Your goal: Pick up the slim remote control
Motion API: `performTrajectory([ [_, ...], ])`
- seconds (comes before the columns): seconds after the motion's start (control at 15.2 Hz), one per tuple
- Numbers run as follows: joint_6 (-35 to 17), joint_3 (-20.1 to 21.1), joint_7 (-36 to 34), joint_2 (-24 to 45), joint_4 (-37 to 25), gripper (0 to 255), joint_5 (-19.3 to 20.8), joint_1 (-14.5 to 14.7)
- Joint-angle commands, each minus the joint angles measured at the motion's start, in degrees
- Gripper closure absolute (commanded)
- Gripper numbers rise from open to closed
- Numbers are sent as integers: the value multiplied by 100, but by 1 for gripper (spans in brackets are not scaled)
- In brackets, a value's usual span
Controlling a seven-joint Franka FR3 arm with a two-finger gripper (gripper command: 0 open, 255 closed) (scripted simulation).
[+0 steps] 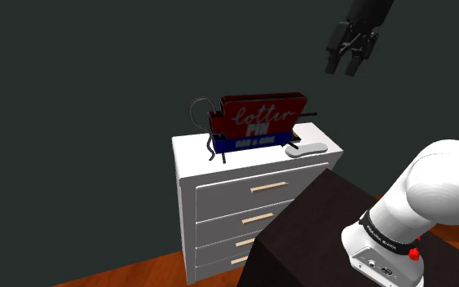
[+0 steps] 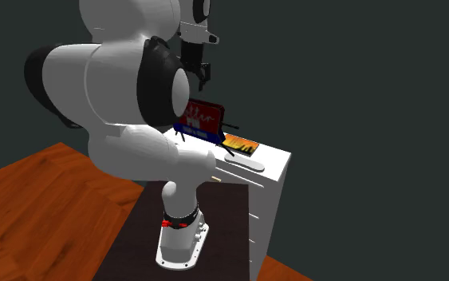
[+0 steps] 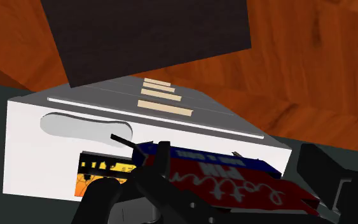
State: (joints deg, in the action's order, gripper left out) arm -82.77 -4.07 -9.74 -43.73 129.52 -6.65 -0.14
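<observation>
The slim remote control [image 1: 306, 150] is a pale grey, rounded bar. It lies flat on the top of a white dresser [image 1: 188, 152], near the front edge and toward the shoulder view's right. It also appears as the remote [image 2: 242, 162] and remote [image 3: 85, 125]. My black gripper [image 1: 343, 69] hangs high above the dresser, up and to the right of the remote in the shoulder view. In the wrist view the gripper [image 3: 209, 177] has its fingers [image 3: 98, 203] wide apart, open and holding nothing. The gripper [image 2: 205, 73] is partly hidden behind the arm.
A red and blue lettered box [image 1: 256, 122] stands in a black wire rack [image 1: 207, 130] behind the remote. An orange and black card [image 3: 98, 175] lies flat beside it. The dresser has several drawers with tan handles [image 1: 268, 187]. The dark stand [image 1: 317, 220] abuts its front; wood floor [image 2: 47, 191] lies below.
</observation>
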Motion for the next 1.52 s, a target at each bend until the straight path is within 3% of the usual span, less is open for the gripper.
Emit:
performTrajectory([
  [0.0, 0, 0, 0, 0, 0, 0, 0, 0],
  [0.79, -1489, -1320, 3105, -568, 2056, 0, 1388, 277],
  [1.12, -2368, -2055, 4390, -268, 2547, 0, 2059, 348],
  [1.45, -3444, -2892, 5666, 449, 2766, 0, 2649, 528],
])
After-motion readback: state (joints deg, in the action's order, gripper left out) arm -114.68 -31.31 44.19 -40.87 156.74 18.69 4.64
